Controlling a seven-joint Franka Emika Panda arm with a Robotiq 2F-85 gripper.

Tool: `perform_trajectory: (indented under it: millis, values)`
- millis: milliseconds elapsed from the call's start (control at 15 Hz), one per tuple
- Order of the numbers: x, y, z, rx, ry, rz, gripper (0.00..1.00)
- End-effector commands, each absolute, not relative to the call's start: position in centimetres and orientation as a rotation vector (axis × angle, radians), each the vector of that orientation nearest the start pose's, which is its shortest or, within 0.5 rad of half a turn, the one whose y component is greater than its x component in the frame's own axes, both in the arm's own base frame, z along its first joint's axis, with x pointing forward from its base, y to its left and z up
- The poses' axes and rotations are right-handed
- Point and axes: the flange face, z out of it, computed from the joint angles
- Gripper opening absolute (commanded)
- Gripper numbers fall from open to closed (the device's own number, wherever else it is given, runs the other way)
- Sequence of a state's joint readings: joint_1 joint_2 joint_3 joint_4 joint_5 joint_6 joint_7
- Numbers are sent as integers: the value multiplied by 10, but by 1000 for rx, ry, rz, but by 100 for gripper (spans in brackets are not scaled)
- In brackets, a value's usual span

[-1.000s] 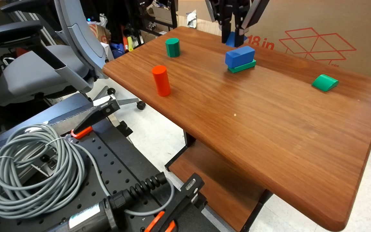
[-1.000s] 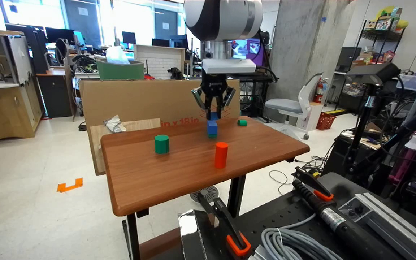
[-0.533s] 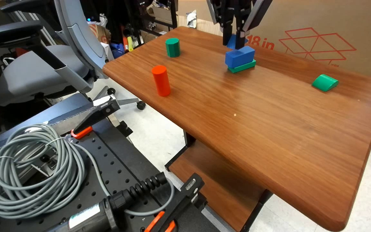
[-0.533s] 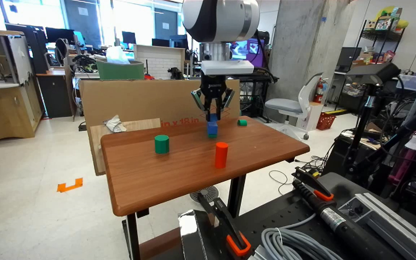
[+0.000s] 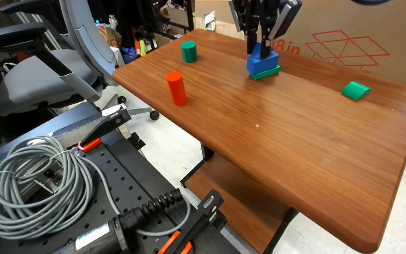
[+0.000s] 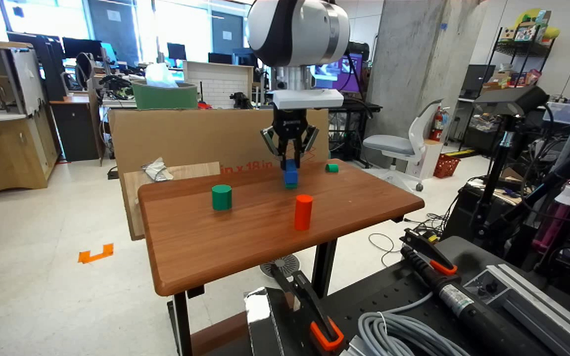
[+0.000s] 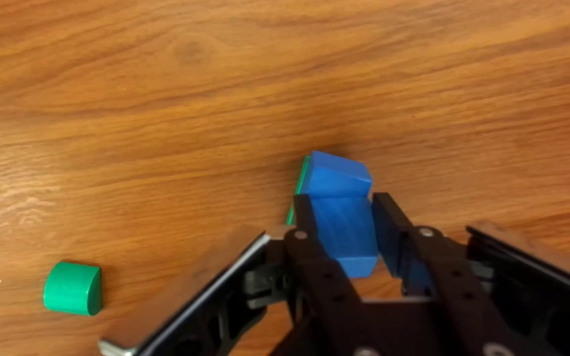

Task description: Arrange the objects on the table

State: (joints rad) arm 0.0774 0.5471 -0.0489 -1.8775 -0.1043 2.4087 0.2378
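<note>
Wrist view: block (image 7: 345,230) in pincer (image 7: 343,210)

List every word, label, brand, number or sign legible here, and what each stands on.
"in x 18 in": printed in red on the cardboard, in an exterior view.
"8 in": printed in red on the cardboard beside the gripper, in an exterior view.
Too small or blurred to read: lettering on the gripper's body, the black tool's label, small red print below the box drawing, anything on the posted sheets.

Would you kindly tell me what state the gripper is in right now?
Gripper: closed, holding the upper blue block.
</note>
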Motion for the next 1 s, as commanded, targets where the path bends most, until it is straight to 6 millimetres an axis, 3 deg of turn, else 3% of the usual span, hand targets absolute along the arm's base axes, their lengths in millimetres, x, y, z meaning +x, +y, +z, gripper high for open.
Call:
perform_trajectory:
  millis: [0, 67, 267, 467, 667, 867, 933]
  values:
    - [638, 18, 217, -3223, 202, 55, 58]
    - [636, 19, 221, -3218, 197, 53, 60]
    - [630, 22, 237, -3200, 179, 29, 81]
    - [620, 27, 273, -3137, 170, -43, 99]
    - [609, 32, 322, -3113, 241, -77, 100]
    - [596, 22, 365, -3152, 398, -10, 100]
    - [613, 28, 341, -3139, 300, -56, 100]
